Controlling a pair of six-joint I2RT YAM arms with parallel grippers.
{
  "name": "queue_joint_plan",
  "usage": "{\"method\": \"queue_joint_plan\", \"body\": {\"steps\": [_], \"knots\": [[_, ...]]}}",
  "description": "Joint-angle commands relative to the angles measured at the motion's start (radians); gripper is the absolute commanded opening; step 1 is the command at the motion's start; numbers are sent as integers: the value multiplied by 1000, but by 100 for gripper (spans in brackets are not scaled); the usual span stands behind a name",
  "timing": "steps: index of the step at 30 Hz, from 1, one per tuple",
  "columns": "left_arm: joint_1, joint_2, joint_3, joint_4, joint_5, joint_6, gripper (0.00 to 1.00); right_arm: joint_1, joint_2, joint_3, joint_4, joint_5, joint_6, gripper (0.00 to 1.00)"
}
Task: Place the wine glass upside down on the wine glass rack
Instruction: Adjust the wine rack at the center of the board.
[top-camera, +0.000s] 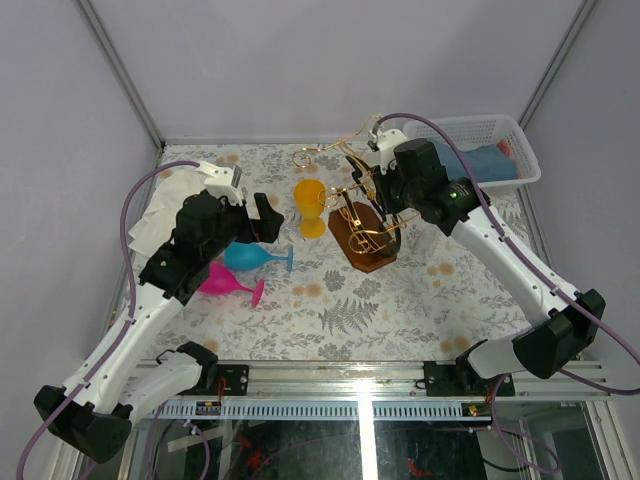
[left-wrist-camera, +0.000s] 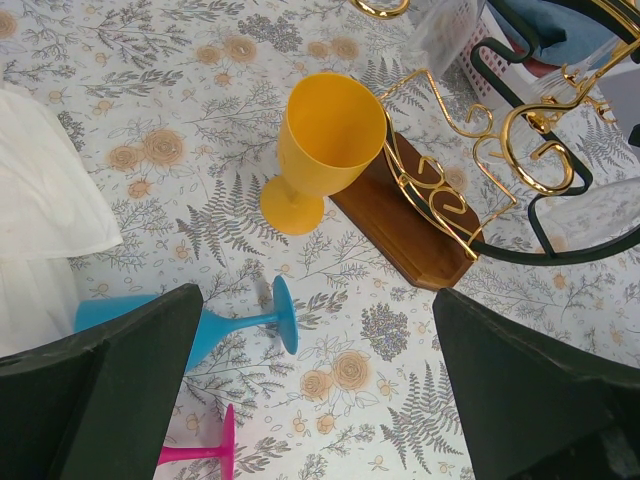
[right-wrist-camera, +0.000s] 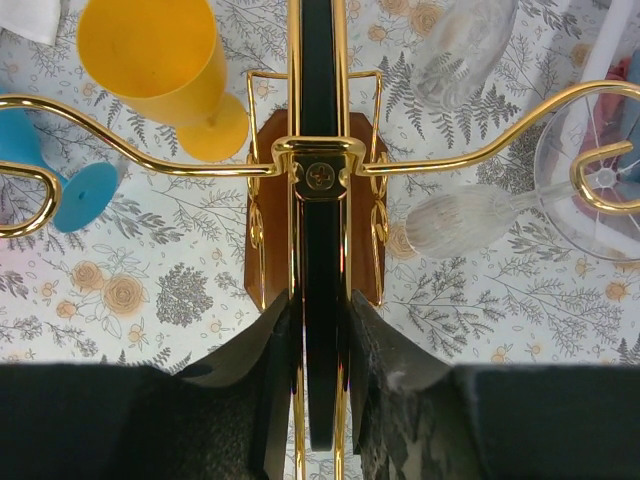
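Observation:
The wine glass rack (top-camera: 365, 240), gold wire arms and a black arched bar (right-wrist-camera: 318, 90) on a brown base (left-wrist-camera: 420, 225), stands mid-table. My right gripper (right-wrist-camera: 320, 330) is above it, shut on the bar, its fingers pressing the gold rails on either side. A clear wine glass (right-wrist-camera: 460, 220) hangs from a right-hand gold arm. A yellow glass (top-camera: 310, 205) (left-wrist-camera: 325, 140) stands upright just left of the rack. Blue (left-wrist-camera: 240, 325) and pink (left-wrist-camera: 205, 450) glasses lie on their sides. My left gripper (left-wrist-camera: 315, 335) hovers open above them, holding nothing.
A white plastic basket (top-camera: 500, 150) holding blue cloth sits at the back right, behind the right arm. White cloth (top-camera: 160, 205) lies at the left edge. A second clear glass (right-wrist-camera: 465, 50) shows beyond the rack. The tablecloth is floral.

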Motion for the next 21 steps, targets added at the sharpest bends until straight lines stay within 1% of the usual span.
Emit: {"method": "queue_joint_plan", "body": {"steps": [1,6,8,17,21], "knots": [[8,4,-9,52,10,-5,100,-3,-9,32,-13,-34,-79,9],[9,0,-10,53,10,-5,100,-18,-2,33,-15,-51,-154,0],[8,1,-12,55,11,-6,100,-26,0,38,-23,-71,-203,0],[9,8,-15,59,22,-8,99,-76,4,49,-51,-256,-397,0],[8,6,-15,60,19,-8,99,-93,37,89,-94,-270,-464,0]]}}
